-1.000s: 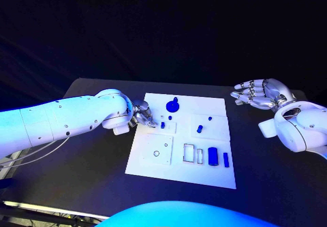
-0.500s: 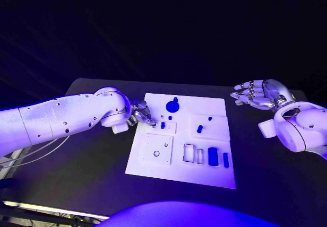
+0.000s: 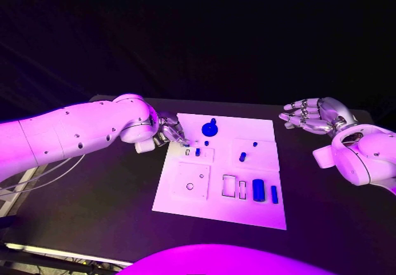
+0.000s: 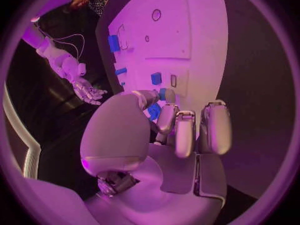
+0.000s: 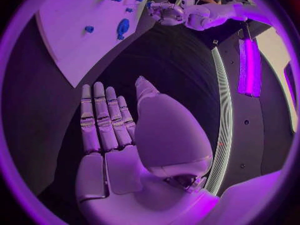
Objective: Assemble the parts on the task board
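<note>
The white task board (image 3: 216, 207) lies mid-table. My left hand (image 3: 170, 133) hovers over its back left corner, fingers curled, thumb and a finger pinching what looks like a small blue part (image 4: 164, 94). Just past the fingertips a blue peg (image 3: 197, 152) stands beside a small empty slot (image 3: 187, 152). A round blue knob part (image 3: 209, 129) sits to the right of the hand. My right hand (image 3: 313, 117) hangs open off the board's back right corner, palm empty (image 5: 125, 135).
Small blue pegs (image 3: 242, 156) dot the board's middle. A blue cylinder (image 3: 258, 189) and a thin blue bar (image 3: 274, 193) lie at its front right, beside two empty rectangular slots (image 3: 229, 185). A round hole (image 3: 190, 185) sits front left. Bare black table (image 3: 107, 195) surrounds the board.
My left hand has drawn back and up from the board's left part, uncovering the small slot beside the blue peg. The right hand has stayed put.
</note>
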### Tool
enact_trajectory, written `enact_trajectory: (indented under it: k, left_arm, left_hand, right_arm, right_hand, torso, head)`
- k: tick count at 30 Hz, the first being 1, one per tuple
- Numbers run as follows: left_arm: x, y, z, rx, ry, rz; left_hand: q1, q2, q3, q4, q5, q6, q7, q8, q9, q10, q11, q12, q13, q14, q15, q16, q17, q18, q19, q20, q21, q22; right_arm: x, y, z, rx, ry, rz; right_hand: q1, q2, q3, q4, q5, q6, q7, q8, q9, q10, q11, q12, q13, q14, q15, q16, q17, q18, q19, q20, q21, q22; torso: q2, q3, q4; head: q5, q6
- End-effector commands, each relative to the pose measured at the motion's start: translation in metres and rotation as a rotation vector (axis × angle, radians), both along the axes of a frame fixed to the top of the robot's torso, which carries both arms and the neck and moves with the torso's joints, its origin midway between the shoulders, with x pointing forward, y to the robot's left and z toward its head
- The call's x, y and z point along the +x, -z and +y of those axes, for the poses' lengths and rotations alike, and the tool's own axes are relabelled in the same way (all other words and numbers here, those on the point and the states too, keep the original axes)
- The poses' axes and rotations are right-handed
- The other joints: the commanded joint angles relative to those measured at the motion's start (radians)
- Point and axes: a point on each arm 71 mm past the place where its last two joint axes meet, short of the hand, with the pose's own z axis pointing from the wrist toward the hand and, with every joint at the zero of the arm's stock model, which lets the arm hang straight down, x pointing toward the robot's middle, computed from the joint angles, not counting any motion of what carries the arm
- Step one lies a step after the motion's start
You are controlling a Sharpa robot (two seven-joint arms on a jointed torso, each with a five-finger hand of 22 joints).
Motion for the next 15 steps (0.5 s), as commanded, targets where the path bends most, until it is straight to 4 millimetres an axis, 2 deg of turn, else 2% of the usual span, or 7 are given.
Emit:
enact_trajectory:
  k: [1,9,15]
  left_arm:
    - [0.0,-0.002,-0.006,-0.047,0.064,0.097]
    - [0.014,-0.013,-0.014,-0.026,0.148,0.166]
    - [0.027,-0.019,-0.023,0.043,0.195,0.165]
  left_hand:
    - [-0.01,-0.006,0.185,-0.176,0.003,0.004,-0.005,0.007,-0.003,0.004,-0.001,0.0,0.0,0.102,-0.001,0.002,0.255,0.012,-0.005,0.002,-0.006,-0.001]
    - [-0.015,-0.01,0.204,-0.189,0.003,0.005,-0.004,0.009,-0.004,0.001,-0.001,-0.002,-0.003,0.101,0.0,0.001,0.254,0.013,-0.007,0.003,-0.007,-0.003]
    - [-0.03,-0.024,0.238,-0.217,0.011,0.017,-0.004,0.012,-0.005,0.01,-0.001,0.006,0.012,0.104,0.0,0.007,0.263,0.012,-0.006,0.004,-0.004,0.002]
  right_arm:
    - [0.0,0.001,0.002,-0.003,-0.019,0.005]
    - [0.0,0.001,0.004,-0.003,-0.021,0.007]
    - [0.001,0.002,0.005,-0.003,-0.023,0.007]
  right_hand:
    - [-0.004,0.008,-0.004,-0.002,-0.004,0.001,0.082,0.005,-0.001,-0.003,0.0,0.007,-0.001,0.005,0.001,-0.006,-0.001,0.012,-0.009,0.001,-0.003,-0.002]
    - [-0.004,0.008,-0.005,-0.002,-0.004,0.001,0.082,0.005,-0.001,-0.003,0.0,0.007,-0.001,0.005,0.001,-0.008,-0.002,0.012,-0.011,0.001,-0.003,-0.004]
    - [-0.004,0.008,-0.005,-0.002,-0.004,0.001,0.082,0.005,-0.001,-0.003,0.0,0.007,-0.001,0.005,0.001,-0.008,-0.002,0.012,-0.011,0.001,-0.003,-0.004]
  torso:
    - [0.0,-0.0002,-0.0012]
    - [0.0,0.0,-0.0021]
    - [0.001,-0.0004,-0.0011]
  head:
    - [0.0,0.0]
    - [0.001,0.0]
    - [0.003,-0.003]
